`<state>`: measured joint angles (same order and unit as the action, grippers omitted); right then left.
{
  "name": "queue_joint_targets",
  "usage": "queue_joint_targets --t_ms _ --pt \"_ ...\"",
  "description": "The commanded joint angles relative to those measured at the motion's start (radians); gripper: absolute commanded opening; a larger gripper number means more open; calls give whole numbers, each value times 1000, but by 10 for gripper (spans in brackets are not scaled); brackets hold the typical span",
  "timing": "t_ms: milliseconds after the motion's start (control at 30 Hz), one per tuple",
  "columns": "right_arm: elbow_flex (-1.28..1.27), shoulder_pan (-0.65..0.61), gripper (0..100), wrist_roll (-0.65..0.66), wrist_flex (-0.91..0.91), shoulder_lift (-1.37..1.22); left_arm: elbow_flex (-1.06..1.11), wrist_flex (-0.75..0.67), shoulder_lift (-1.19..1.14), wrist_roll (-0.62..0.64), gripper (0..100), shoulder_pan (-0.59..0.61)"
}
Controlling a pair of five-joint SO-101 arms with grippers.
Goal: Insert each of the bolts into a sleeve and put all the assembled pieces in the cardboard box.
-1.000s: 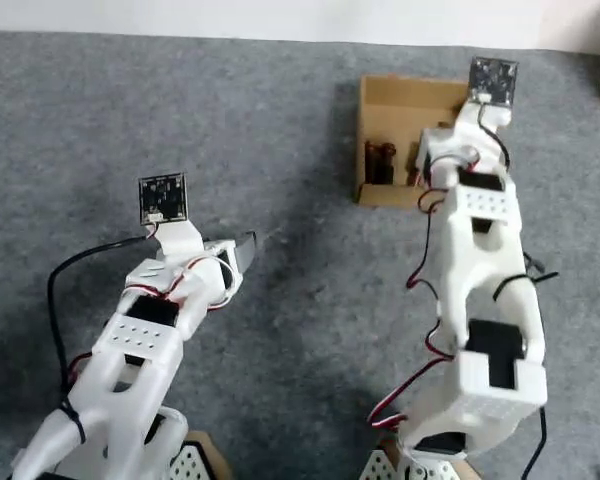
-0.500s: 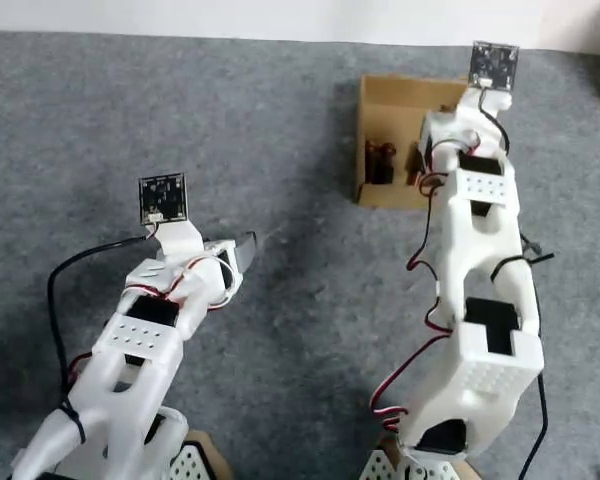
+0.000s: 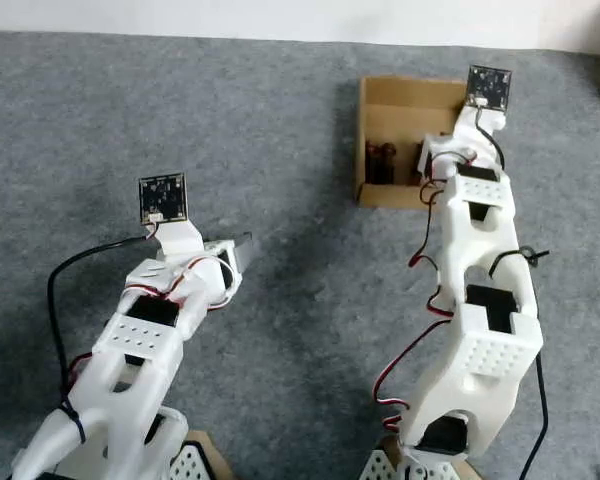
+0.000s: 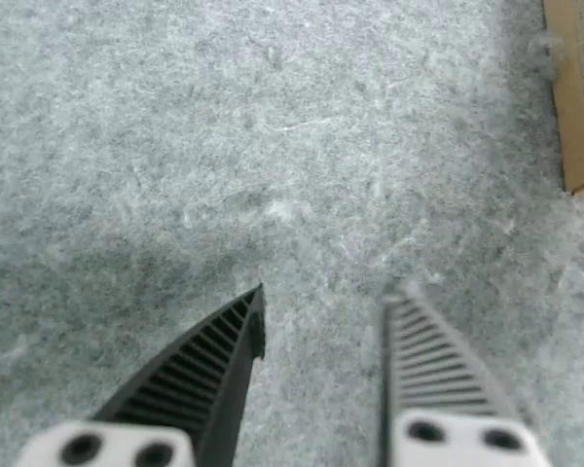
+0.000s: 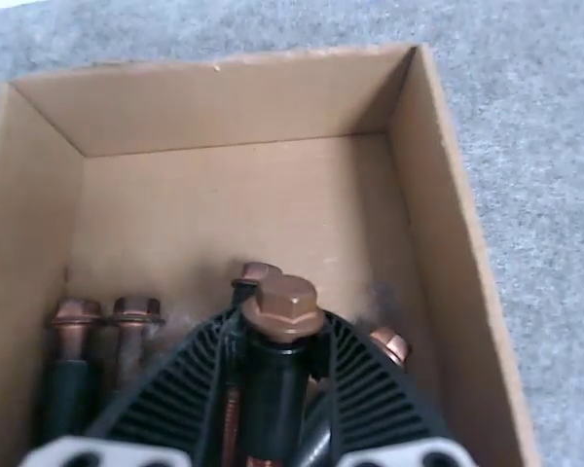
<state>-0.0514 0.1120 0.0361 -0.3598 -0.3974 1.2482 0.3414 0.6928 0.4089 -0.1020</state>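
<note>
**A:** Where was the right gripper point(image 5: 280, 336)?

**B:** Down inside the cardboard box point(image 5: 224, 97). Its jaws were clamped on a black sleeve point(image 5: 273, 389) with a copper bolt point(image 5: 283, 306) through it, the hex head sticking out past the fingertips.

**A:** What else lay in the box?

**B:** Two more assembled pieces point(image 3: 380, 158) lay side by side in its near left corner. Another bolt head point(image 5: 389, 342) showed just beside the gripper.

**A:** And where did the box sit?

**B:** Near the far edge of the grey tabletop point(image 3: 280, 120), toward the right side.

**A:** What about the left gripper point(image 4: 328, 297)?

**B:** Its jaws stood apart, above the tabletop and well apart from the box.
</note>
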Motion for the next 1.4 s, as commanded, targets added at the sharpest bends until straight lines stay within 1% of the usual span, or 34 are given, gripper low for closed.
queue_joint_targets --t_ms 0,100,200,367,400,433,533,600,633,700,767,800,867,900,1000,1100,1367 --pt "64 5 34 -49 -71 25 -15 -17 16 3 81 16" --pt "74 5 152 -147 -197 27 -15 -17 22 3 46 16" --pt "124 -8 252 -158 -329 24 -18 -17 24 3 45 16" --pt "220 -13 260 -161 -507 50 -58 -12 24 3 42 18" --pt "242 -13 260 -163 -544 67 -70 12 24 3 42 19" --pt "266 -12 260 -163 -585 85 -88 68 25 3 42 25" --pt "318 -13 259 -163 -723 156 -180 284 25 3 42 81" --pt "334 -24 246 -163 -806 208 -266 437 25 2 42 139" --pt "332 -28 222 -163 -832 232 -309 517 25 2 42 168" --pt "326 -31 139 -163 -858 283 -400 674 25 -48 42 216" --pt "305 -31 24 -172 -871 323 -484 829 25 -129 41 254" --pt "274 -28 0 -183 -871 346 -516 896 25 -158 41 271" --pt "211 -28 24 -178 -871 394 -561 997 25 -192 41 305" --pt "174 -28 16 -170 -871 421 -568 1031 25 -203 41 318" --pt "50 -31 3 -163 -869 516 -559 1083 54 -229 41 354" --pt "-70 -33 4 -163 -863 613 -501 1086 154 -249 41 358" --pt "-352 -33 4 -163 -862 808 -265 1074 642 -247 41 358"
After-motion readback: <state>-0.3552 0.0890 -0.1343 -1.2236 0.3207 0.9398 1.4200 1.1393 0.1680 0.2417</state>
